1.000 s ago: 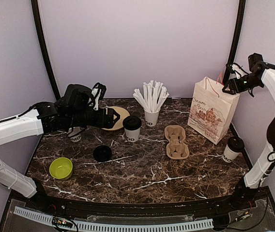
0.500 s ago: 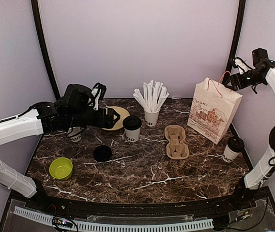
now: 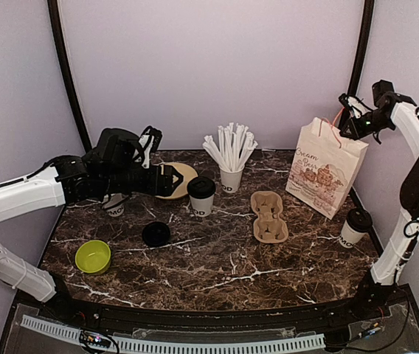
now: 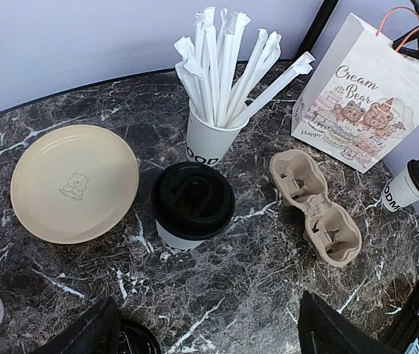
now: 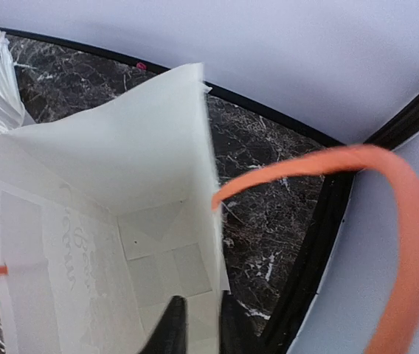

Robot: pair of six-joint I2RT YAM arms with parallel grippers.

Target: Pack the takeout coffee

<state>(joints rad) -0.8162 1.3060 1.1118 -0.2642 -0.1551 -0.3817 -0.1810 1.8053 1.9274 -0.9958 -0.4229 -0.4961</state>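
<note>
One takeout coffee [image 3: 201, 195] [image 4: 192, 203] stands mid-table, white with a black lid. A second takeout coffee [image 3: 355, 226] [image 4: 409, 184] stands at the right edge, in front of the paper bag [image 3: 324, 168] [image 5: 106, 221]. My right gripper [image 3: 347, 122] [image 5: 202, 324] is shut on the bag's upper rear edge, one finger inside and one outside. The bag's mouth is open, and nothing shows inside it. My left gripper [image 3: 171, 179] [image 4: 209, 335] hovers open and empty, left of the middle cup.
A cup of wrapped straws [image 3: 231, 158] stands behind the middle cup, and a cardboard carrier [image 3: 268, 216] lies to its right. Also here are a tan plate [image 3: 180, 181], a loose black lid [image 3: 156, 234], a green bowl [image 3: 93, 256] and a lidless cup [image 3: 113, 206] under the left arm.
My right gripper swung over the bag's top rear corner and closed on its edge. The left arm and the cups have stayed put.
</note>
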